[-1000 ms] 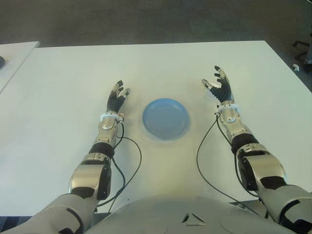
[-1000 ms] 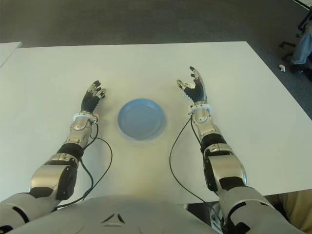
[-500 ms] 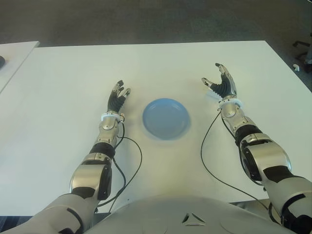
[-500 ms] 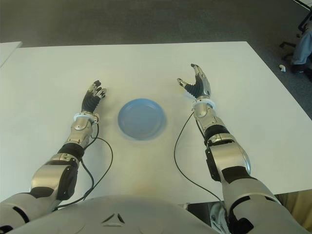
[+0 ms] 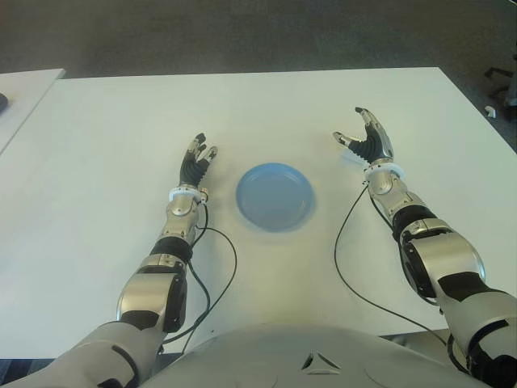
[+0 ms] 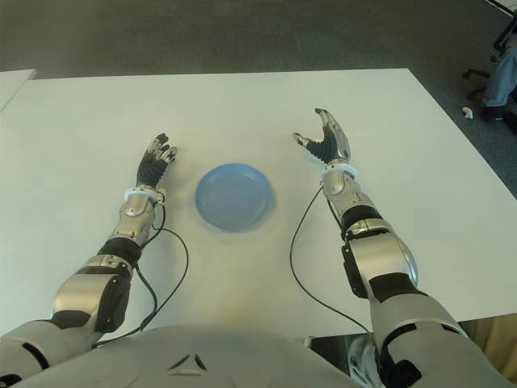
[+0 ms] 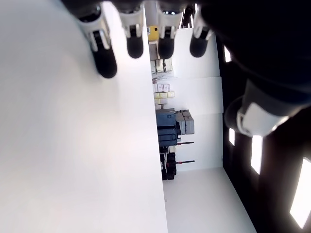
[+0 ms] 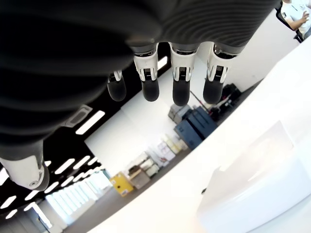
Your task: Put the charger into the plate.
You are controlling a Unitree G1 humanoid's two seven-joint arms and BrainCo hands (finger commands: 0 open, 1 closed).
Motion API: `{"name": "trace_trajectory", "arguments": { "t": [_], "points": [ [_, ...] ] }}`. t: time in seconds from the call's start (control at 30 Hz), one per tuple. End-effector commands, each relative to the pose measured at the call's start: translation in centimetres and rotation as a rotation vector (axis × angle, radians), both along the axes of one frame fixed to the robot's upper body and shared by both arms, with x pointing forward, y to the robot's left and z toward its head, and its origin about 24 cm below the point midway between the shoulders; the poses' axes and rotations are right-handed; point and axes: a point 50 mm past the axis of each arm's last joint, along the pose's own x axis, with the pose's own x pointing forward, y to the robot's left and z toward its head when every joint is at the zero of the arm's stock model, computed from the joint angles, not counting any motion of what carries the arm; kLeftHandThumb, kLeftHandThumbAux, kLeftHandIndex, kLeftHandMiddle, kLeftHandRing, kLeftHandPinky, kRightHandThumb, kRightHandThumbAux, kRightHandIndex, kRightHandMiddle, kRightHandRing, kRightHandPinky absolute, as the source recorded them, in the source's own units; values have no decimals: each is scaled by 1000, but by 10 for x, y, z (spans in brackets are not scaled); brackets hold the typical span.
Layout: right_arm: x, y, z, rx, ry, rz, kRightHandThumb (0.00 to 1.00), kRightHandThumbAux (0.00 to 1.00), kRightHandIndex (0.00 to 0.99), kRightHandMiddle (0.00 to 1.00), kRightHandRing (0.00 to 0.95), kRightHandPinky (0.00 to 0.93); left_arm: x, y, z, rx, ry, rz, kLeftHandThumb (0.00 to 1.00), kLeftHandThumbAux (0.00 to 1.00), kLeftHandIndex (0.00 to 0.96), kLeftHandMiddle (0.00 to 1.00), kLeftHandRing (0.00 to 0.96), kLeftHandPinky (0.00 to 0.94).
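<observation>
A round blue plate (image 5: 275, 196) lies on the white table (image 5: 266, 113), between my two hands. My right hand (image 5: 365, 137) is raised to the right of the plate, fingers spread and holding nothing. In the right wrist view a white block, the charger (image 8: 257, 187), lies on the table just below that hand's fingertips (image 8: 180, 91). White on white, it does not stand out in the eye views. My left hand (image 5: 196, 160) shows just left of the plate, fingers straight and empty.
A second white table (image 5: 20, 93) adjoins at the far left with a dark object (image 5: 2, 101) on it. Dark floor lies beyond the far edge. A person's trouser leg and chair legs show at the far right.
My right hand has shifted slightly to the right and away from the plate, with its forearm swinging outward. The left hand and the plate have not moved.
</observation>
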Motion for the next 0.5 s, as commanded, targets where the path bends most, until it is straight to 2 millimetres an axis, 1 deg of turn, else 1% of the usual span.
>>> {"name": "trace_trajectory", "arguments": {
  "t": [0.03, 0.23, 0.3, 0.33, 0.4, 0.5],
  "points": [
    [6, -4, 3, -24, 52, -31, 485, 484, 9, 70, 92, 141, -16, -4, -23, -11, 114, -5, 213, 565, 0, 0, 0, 1],
    [4, -4, 0, -127, 67, -1, 473, 481, 5, 71, 97, 134, -18, -4, -23, -15, 112, -14, 206, 563, 0, 0, 0, 0],
    [2, -5, -3, -190, 82, 24, 448, 474, 2, 60, 81, 100, -18, -3, -23, -19, 113, -17, 203, 560, 0, 0, 0, 0],
    [1, -6, -4, -217, 90, 34, 421, 460, 1, 50, 64, 63, -18, -3, -24, -21, 114, -18, 201, 560, 0, 0, 0, 0],
    [-2, -11, -9, -294, 131, 57, 387, 433, 0, 31, 36, 32, -19, -3, -24, -27, 114, -23, 198, 562, 0, 0, 0, 0],
    [-6, -18, -14, -382, 184, 77, 352, 381, 0, 10, 11, 10, -21, -3, -24, -36, 108, -32, 192, 565, 0, 0, 0, 0]
  ]
}}
